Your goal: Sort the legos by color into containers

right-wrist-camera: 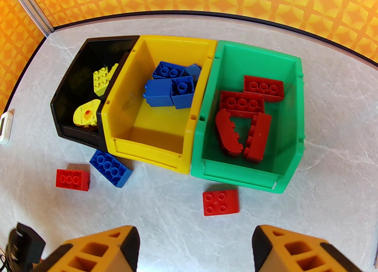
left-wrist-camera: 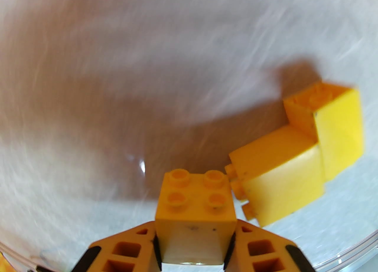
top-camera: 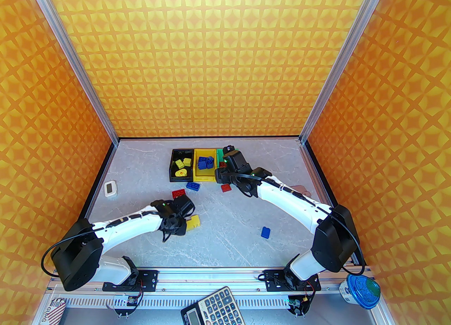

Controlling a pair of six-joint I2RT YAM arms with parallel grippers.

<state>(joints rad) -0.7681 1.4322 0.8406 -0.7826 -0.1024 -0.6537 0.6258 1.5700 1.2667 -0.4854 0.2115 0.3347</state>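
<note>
Plastic bins [right-wrist-camera: 177, 39] are partly filled by colour, loose bricks [right-wrist-camera: 220, 203] remain on the counter [right-wrist-camera: 324, 117] — a yellow studded brick [left-wrist-camera: 196, 203] is gripped by the left pincer [left-wrist-camera: 195, 244]; the right pincer [right-wrist-camera: 195, 244] is held open, empty.

You can read almost nothing here. At the near left corner, a striped tag [top-camera: 56, 307] carries sideways capitals starting "GU" and ending "G"; the rest is unclear. Key markings on the calculator [top-camera: 213, 307] and the display of the small white device [top-camera: 110, 187] are too small to read.

Three containers [right-wrist-camera: 147, 150] are counted — black, yellow, green; six red legos [right-wrist-camera: 242, 102] are seen — four inside the green container [right-wrist-camera: 236, 175].
</note>
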